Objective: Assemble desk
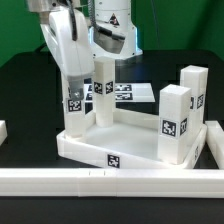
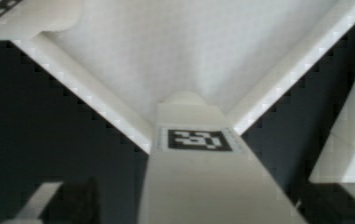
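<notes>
With jaws spread wide around the leg's top, the gripper [image 1: 73,62] sits at upper left directly above the upright leg [image 1: 75,100]; leg's long axis vertical, socketed in tabletop [image 1: 85,148].

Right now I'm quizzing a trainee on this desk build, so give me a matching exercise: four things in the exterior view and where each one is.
Things:
1. gripper
2. marker board
3. border rail
4. tabletop

Places:
A. flat on the table behind the desk
B. along the near edge of the exterior view
C. at the top of the leg on the exterior view's left
D. mid-scene, rim raised

Pairs: 1-C, 2-A, 3-B, 4-D
</notes>
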Controlling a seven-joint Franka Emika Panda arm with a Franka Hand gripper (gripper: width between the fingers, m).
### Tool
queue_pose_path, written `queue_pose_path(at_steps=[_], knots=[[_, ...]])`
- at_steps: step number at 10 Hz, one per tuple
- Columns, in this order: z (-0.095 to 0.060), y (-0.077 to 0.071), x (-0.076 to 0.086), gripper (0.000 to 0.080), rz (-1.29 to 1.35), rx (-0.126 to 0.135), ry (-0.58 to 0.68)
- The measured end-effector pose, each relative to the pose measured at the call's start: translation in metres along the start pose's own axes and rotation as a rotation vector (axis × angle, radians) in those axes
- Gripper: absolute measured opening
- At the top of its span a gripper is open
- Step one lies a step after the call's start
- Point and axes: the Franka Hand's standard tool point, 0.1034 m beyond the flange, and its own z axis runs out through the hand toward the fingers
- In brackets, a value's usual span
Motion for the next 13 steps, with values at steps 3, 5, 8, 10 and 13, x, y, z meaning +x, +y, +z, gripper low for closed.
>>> queue_pose_path(at_steps=[3,5,8,10,13], knots=[[0.0000,0.0009,0.0007,0.0644,-0.308,-0.020,0.016],[0.0001,0.0014,0.0010,0.0649,-0.552,-0.036,0.023],[-0.0002,0.0019,0.0023,0.0649,-0.762,-0.041,0.022],[-0.0003,0.0018,0.0026,0.0649,-0.903,-0.046,0.024],[-0.0029,0.0022,0.0015,0.0649,-1.149,-0.055,0.033]])
